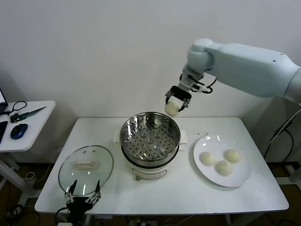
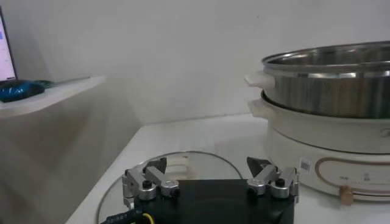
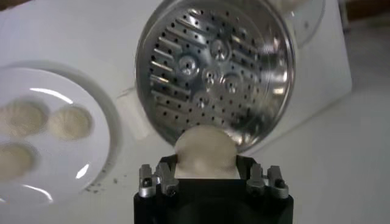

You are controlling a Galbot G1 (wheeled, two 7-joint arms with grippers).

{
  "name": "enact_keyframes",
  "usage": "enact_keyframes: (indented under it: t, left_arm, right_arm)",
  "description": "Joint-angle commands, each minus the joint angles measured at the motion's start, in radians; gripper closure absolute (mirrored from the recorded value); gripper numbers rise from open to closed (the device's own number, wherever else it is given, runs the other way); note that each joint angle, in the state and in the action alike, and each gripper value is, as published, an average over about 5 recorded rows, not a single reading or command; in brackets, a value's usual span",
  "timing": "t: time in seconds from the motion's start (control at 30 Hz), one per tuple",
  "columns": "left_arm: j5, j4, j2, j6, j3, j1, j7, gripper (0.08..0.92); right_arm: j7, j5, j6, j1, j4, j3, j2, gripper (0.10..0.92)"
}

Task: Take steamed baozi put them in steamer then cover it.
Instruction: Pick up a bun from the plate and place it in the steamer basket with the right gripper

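The right gripper (image 1: 178, 100) pinches one baozi (image 1: 172, 108) in the air above the far rim of the steamer (image 1: 150, 138), whose tray is bare. Next it should lower and release it inside. Three baozi (image 1: 225, 161) wait on the plate (image 1: 235, 181). The left gripper (image 1: 83, 194) hangs spread near the lid (image 1: 85, 168); nothing blocks the way.

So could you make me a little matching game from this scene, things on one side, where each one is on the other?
Things:
1. glass lid
2. held bun
3. plate
4. left gripper

Places:
A. in the right gripper, above the steamer's far rim
B. flat on the table, left of the steamer
C. open, at the table's front edge by the lid
D. right of the steamer, carrying three buns

Pairs: 1-B, 2-A, 3-D, 4-C
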Motion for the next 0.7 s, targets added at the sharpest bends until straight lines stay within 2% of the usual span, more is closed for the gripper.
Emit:
enact_keyframes:
  t: [0.03,0.23,0.7]
  left_arm:
    - [0.0,0.003,-0.001,0.0,0.0,0.0,0.0,0.177]
    - [0.0,0.006,0.0,-0.002,-0.002,0.005,-0.001,0.177]
    - [-0.002,0.023,-0.003,-0.011,-0.005,0.002,-0.004,0.177]
  right_arm:
    - [0.069,-0.241,0.15,-0.144,-0.111,0.05,0.159,0.372]
    - [0.096,-0.33,0.183,-0.288,-0.281,0.11,0.221,0.372]
    - [0.098,-0.419,0.215,-0.372,-0.419,0.151,0.293,0.372]
